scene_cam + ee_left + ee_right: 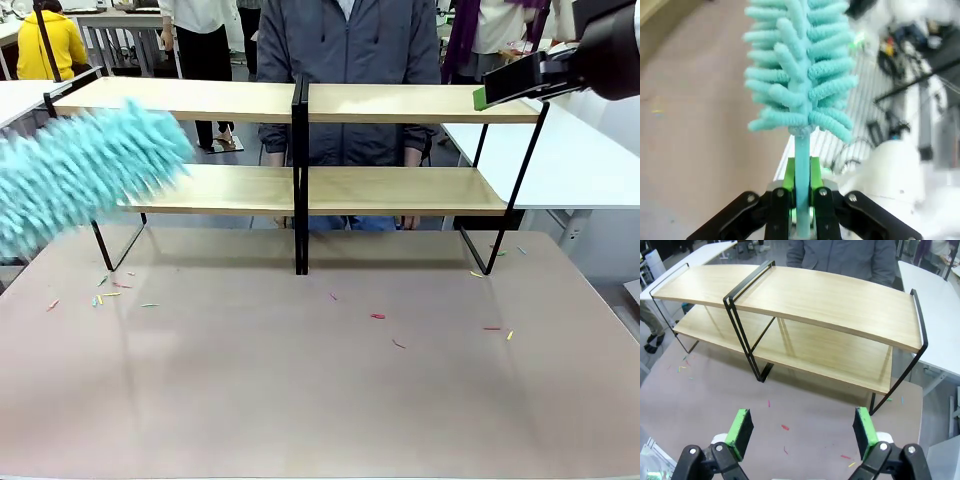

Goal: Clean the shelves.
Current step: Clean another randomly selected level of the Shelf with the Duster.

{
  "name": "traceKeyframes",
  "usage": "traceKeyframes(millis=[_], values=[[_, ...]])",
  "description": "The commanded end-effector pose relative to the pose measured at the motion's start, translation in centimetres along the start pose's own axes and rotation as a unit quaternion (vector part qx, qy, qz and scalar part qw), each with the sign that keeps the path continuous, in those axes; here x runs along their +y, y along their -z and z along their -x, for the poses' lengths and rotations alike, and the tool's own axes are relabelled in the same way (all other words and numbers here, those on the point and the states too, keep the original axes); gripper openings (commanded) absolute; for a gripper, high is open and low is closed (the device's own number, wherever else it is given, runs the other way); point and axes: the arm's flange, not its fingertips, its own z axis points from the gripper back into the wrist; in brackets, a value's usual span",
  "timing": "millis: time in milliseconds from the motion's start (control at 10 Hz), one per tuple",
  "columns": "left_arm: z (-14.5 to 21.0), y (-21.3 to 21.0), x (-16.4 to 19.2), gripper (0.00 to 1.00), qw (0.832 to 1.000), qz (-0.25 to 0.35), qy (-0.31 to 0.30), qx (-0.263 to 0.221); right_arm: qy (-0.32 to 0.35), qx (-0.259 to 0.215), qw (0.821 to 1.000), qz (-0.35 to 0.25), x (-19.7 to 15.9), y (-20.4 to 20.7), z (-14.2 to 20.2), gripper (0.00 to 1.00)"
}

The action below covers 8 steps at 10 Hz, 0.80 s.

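The shelves (300, 180) stand across the far half of the brown table: four light wooden boards in a thin black frame, two on each side of the central posts. In the right wrist view the shelves (815, 300) lie below and ahead. A fluffy teal duster (85, 170) is blurred at the left, its head over the left end of the lower left board. My left gripper (802, 202) is shut on the duster's teal handle (802, 160), with the head (800, 65) pointing away. High at the right end of the top right board, my right gripper (500, 88) (802, 432) is open and holds nothing.
Small coloured scraps (378, 316) lie scattered on the brown tabletop (320, 400), some near the left shelf leg (105, 295). A person in a grey jacket (350, 50) stands just behind the shelves. White tables (590, 150) flank both sides.
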Motion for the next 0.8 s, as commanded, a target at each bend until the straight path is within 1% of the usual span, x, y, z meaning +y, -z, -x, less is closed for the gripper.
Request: traceKeyframes(millis=[0,100,200,300,400,500,700], values=[[2.8,-8.9,1.3,0.13,0.974,-0.074,-0.056,-0.208,0.001,-0.001,1.0,-0.001,0.0,0.0,-0.1,1.0],[5.4,-13.6,1.7,0.13,0.945,-0.102,-0.09,-0.299,0.001,-0.001,1.0,-0.001,0.0,0.0,-0.1,1.0],[7.8,-16.1,2.3,0.13,0.916,-0.105,-0.117,-0.368,0.001,-0.001,1.0,-0.001,0.0,0.0,-0.1,1.0],[10.1,-17.6,3.7,0.13,0.873,-0.102,-0.162,-0.449,0.001,-0.001,1.0,-0.001,0.0,0.0,-0.1,1.0],[11.2,-17.4,5.6,0.13,0.864,-0.049,-0.198,-0.46,0.001,-0.001,1.0,-0.001,0.0,0.0,-0.1,1.0],[10.7,-17.3,1.0,0.13,0.94,-0.104,-0.145,-0.291,0.001,-0.001,1.0,-0.001,0.0,0.0,-0.1,1.0],[10.7,-17.3,1.0,0.13,0.94,-0.104,-0.145,-0.291,0.001,-0.001,1.0,-0.001,0.0,0.0,-0.1,1.0]])
